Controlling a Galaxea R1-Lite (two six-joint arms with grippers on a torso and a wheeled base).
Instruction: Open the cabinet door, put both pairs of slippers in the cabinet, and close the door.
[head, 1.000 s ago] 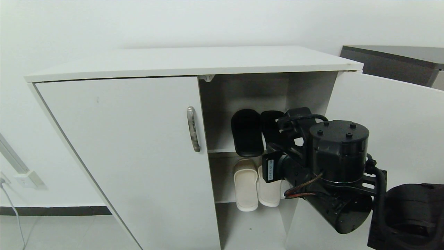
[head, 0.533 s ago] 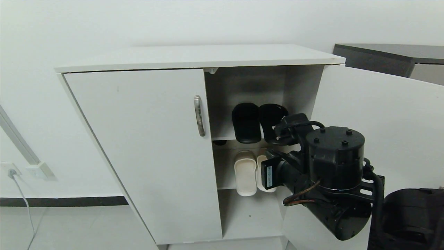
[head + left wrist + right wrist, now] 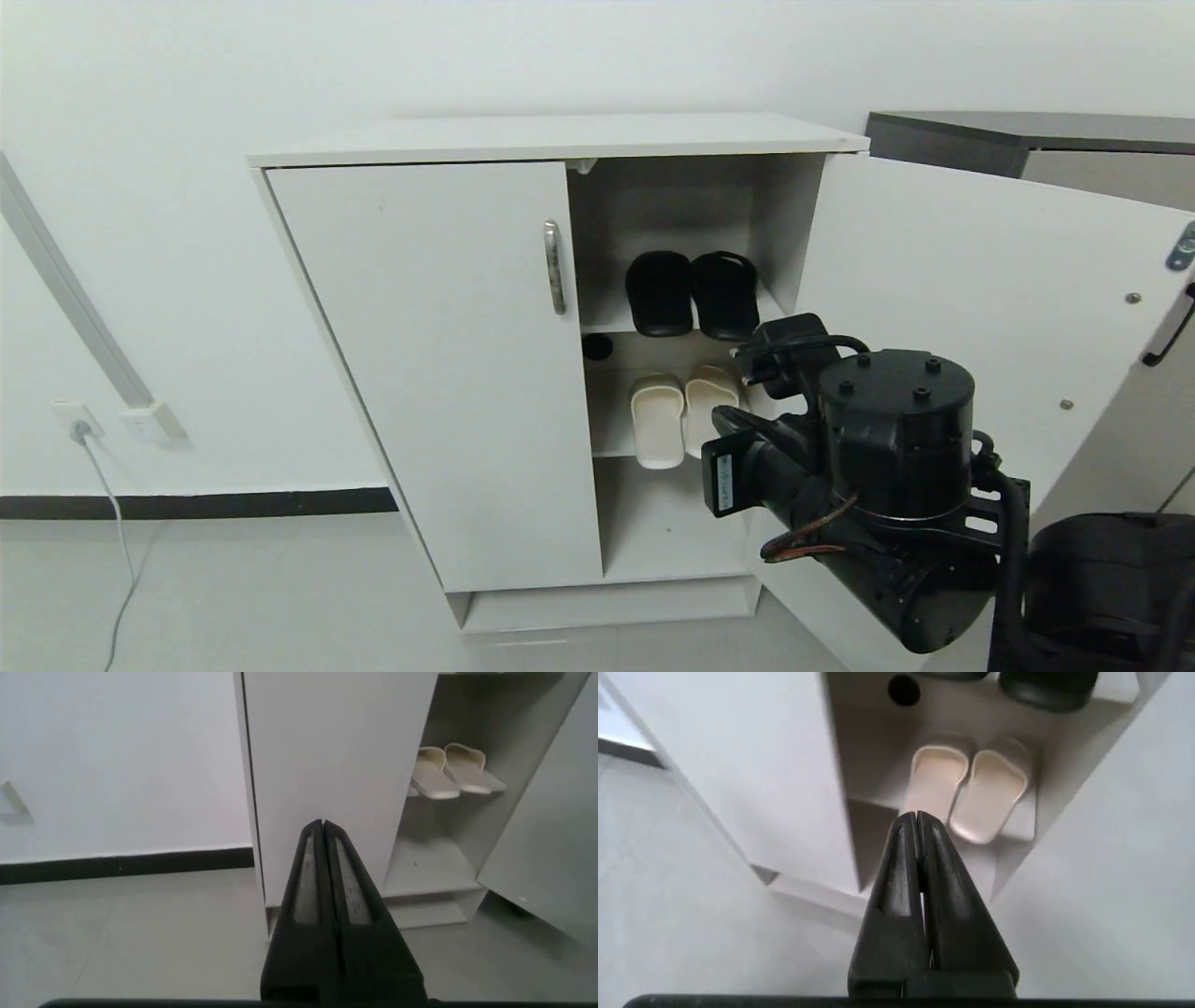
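The white cabinet stands against the wall with its right door swung wide open and its left door closed. A black pair of slippers rests on the upper shelf, a cream pair on the shelf below. My right arm hangs in front of the open door's lower part. My right gripper is shut and holds nothing, a short way out from the cream slippers. My left gripper is also shut and holds nothing, well above the floor, facing the closed door.
A metal handle is on the closed door's inner edge. A grey cabinet stands behind the open door at the right. A wall socket with a cord is at the left. Bare floor lies before the cabinet.
The head view has pulled back from the cabinet, which now looks smaller and shows down to its base. The slippers stay on their shelves. My right arm keeps its pose.
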